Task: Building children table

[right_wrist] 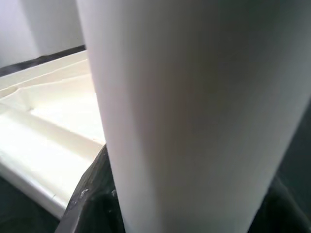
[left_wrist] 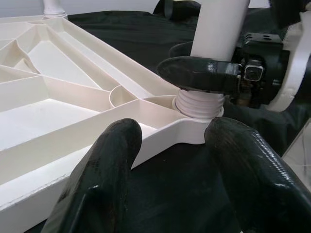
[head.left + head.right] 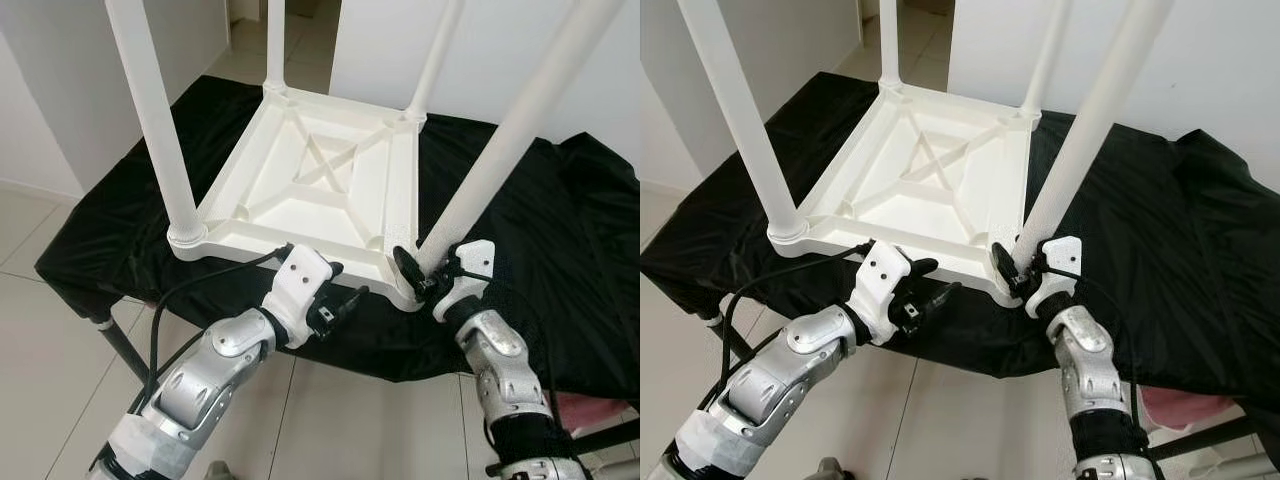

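A white plastic children's tabletop [image 3: 330, 180] lies upside down on a black cloth, ribs up, with white legs standing in its corners. My right gripper [image 3: 420, 268] is shut on the near right leg [image 3: 505, 150] just above its threaded base [image 2: 199, 104], which sits in the corner socket. That leg [image 1: 194, 111] leans to the right. My left gripper [image 3: 345, 300] hovers open at the tabletop's near edge, just left of that corner, holding nothing; its black fingers [image 2: 109, 170] frame the corner in the left wrist view.
The black cloth [image 3: 560, 220] covers a low work table with a dark metal leg [image 3: 125, 350] at the near left. Pale floor tiles lie in front, white walls behind, and something pink [image 3: 590, 408] shows under the cloth's right end.
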Robot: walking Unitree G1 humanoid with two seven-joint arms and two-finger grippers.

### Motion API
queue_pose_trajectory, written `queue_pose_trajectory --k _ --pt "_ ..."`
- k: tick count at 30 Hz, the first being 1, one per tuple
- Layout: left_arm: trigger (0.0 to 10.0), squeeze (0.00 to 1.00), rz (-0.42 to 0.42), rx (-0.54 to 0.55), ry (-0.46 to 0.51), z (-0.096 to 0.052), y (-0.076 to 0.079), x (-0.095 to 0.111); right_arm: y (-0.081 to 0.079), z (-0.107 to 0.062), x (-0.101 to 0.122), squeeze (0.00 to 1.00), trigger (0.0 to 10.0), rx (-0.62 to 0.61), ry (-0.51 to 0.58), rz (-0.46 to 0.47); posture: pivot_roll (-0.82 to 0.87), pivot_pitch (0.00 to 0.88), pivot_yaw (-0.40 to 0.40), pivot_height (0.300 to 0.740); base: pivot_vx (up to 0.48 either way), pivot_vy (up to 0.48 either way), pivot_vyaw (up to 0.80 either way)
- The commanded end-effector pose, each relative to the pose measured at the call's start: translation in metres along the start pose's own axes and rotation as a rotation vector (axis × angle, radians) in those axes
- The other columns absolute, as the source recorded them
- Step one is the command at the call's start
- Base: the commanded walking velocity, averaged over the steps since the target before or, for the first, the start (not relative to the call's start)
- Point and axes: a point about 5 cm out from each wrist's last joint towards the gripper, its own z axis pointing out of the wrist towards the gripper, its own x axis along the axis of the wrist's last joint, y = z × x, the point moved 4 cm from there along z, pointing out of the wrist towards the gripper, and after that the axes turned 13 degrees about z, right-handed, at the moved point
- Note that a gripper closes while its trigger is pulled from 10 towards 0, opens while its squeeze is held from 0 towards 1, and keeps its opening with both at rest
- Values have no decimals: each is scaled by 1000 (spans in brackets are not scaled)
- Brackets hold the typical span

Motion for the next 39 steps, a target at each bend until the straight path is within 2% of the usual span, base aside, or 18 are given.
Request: queue_pose_trajectory --k 1,2,3,4,5,10,11,14,20,21,29,34,39 --pt "10000 0 -4 -200 45 2 20 5 14 -18 -24 0 10000 -287 -47 24 -2 120 -57 740 0 0 0" --pt "10000 0 -4 -200 45 2 20 5 14 -18 -24 0 10000 -287 -47 24 -2 120 -57 740 0 0 0" --pt "10000 0 -4 -202 49 4 20 6 9 -21 -30 0 10000 -353 -50 37 -2 118 -58 740 0 0 0" --pt "10000 0 -4 -202 49 4 20 6 9 -21 -30 0 10000 -353 -50 37 -2 118 -58 740 0 0 0" --pt "10000 0 -4 -203 52 5 20 7 5 -23 -34 0 10000 -403 -50 53 -2 119 -59 740 0 0 0" --pt "10000 0 -2 -192 55 7 18 8 -10 -23 -43 0 10000 -446 -66 86 1 111 -57 740 0 0 0" --pt "10000 0 -2 -192 55 7 18 8 -10 -23 -43 0 10000 -446 -66 86 1 111 -57 740 0 0 0" --pt "10000 0 -7 -185 59 6 16 9 -34 -15 -41 0 10000 -354 -53 118 8 105 -51 740 0 0 0" --pt "10000 0 -2 -180 54 5 14 7 -39 -14 -37 0 10000 -330 -42 120 16 94 -54 740 0 0 0" --pt "10000 0 -1 -173 58 6 12 9 -42 -13 -35 1000 10000 -311 -32 131 21 96 -60 740 0 0 0" --pt "10000 0 5 -147 67 7 8 11 -48 -9 -26 1000 10000 -239 -4 126 26 91 -72 740 0 0 0" --pt "10000 0 1 -122 73 8 6 12 -36 -12 -16 1000 10000 -176 15 69 27 83 -92 740 0 0 0" --pt "10000 0 1 -117 76 9 6 12 -29 -17 -9 1000 10000 -123 21 59 28 81 -96 740 0 0 0"
